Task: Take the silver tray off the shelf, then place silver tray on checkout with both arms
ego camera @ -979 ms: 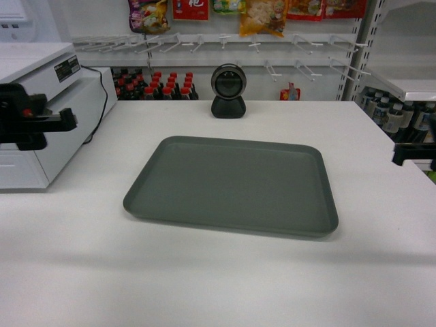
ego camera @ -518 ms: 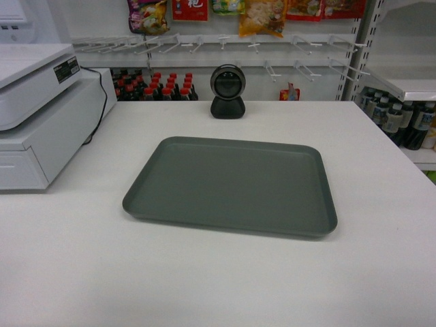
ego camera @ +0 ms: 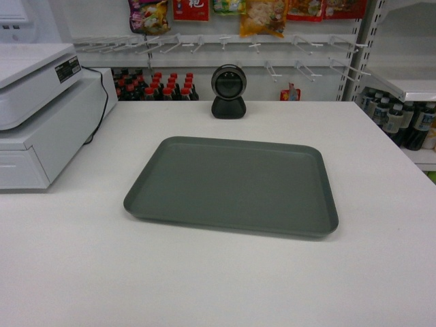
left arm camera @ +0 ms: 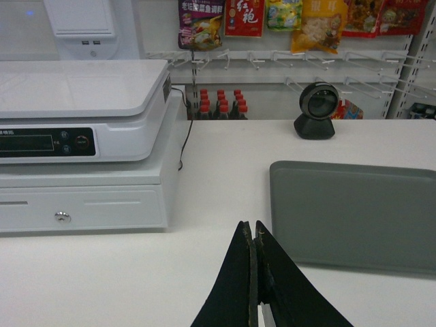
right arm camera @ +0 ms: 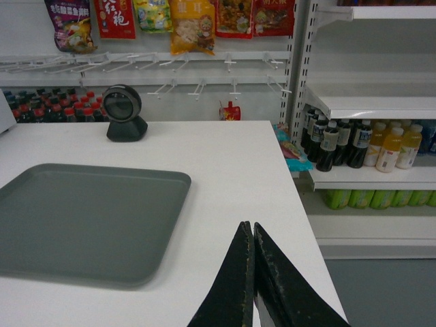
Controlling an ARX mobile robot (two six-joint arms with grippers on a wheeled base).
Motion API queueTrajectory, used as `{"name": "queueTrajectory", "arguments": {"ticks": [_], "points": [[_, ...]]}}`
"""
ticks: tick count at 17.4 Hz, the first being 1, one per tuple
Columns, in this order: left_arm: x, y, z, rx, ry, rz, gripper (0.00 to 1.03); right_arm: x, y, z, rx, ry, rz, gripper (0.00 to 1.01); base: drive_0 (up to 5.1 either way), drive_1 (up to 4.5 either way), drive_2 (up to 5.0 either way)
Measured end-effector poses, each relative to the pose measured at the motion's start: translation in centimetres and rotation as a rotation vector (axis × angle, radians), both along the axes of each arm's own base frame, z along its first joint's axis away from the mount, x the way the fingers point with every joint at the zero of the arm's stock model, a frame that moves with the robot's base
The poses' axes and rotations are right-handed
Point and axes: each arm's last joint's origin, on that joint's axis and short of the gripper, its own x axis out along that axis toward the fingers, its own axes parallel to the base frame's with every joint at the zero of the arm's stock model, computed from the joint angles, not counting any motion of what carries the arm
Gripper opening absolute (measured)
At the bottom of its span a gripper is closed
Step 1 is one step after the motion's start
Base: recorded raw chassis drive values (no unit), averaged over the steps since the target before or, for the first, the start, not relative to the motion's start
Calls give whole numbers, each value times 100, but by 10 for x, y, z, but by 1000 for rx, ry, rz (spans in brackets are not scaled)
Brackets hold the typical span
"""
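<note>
At the near edge of each wrist view a black claw pokes up from the bottom of the frame: the left claw (left arm camera: 255, 235) has its two fingers pressed together with nothing between them, and the right claw (right arm camera: 249, 233) is closed the same way, also empty. Neither one shows in the head view. Both hang over the white checkout bench (ego camera: 218, 286), apart from the silver tray (ego camera: 231, 185), the left claw off the tray's left end and the right claw off its right end.

On the bench top, the tray lies flat in the middle, bare, its low rim unbroken all round and its long sides running left to right, slightly skewed. To its left, a white cash register (ego camera: 41, 112) sits on its drawer unit, a black cable trailing from its back corner. Beyond the tray, near the bench's far edge, a round black barcode scanner (ego camera: 227, 90) faces forward.

Behind the bench, red-capped dark bottles (ego camera: 155, 86) stand in rows under white peg hooks, and snack packets (ego camera: 262, 15) hang above. On the right, a white shelf (right arm camera: 371, 103) carries dark and yellow drink bottles (right arm camera: 361, 144) beneath its board.
</note>
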Motion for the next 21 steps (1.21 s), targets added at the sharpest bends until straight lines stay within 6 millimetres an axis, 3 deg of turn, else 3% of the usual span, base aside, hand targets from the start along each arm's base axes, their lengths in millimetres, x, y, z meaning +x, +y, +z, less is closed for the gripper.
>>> {"name": "queueTrajectory", "arguments": {"ticks": [9,21], "points": [[-28,0,6,0,-19,0,1,-30,0,6,0,-19,0,3,0,0,0],[-38,0,7,0,-26,0,1,-41,0,7,0,-26,0,3,0,0,0]]}}
